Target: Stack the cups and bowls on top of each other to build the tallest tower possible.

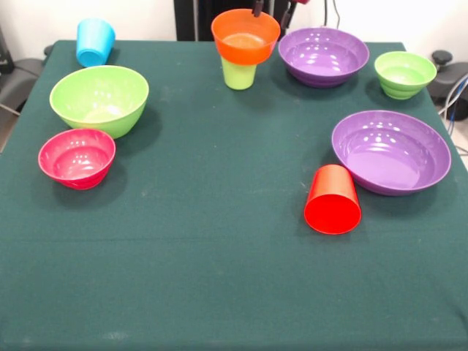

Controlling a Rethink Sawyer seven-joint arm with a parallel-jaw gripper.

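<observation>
So far we find one orange bowl (245, 35) on a green cup (239, 73); everything else lies loose; gripper (274, 9) jaws indeterminable.

One front camera looks down across the whole table (219, 292), facing the gripper (274, 9) at the far edge.

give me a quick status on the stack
Gripper tips just above orange bowl, open or shut unclear. Bowl sits on upright lime green cup. Nothing in the way.
</observation>
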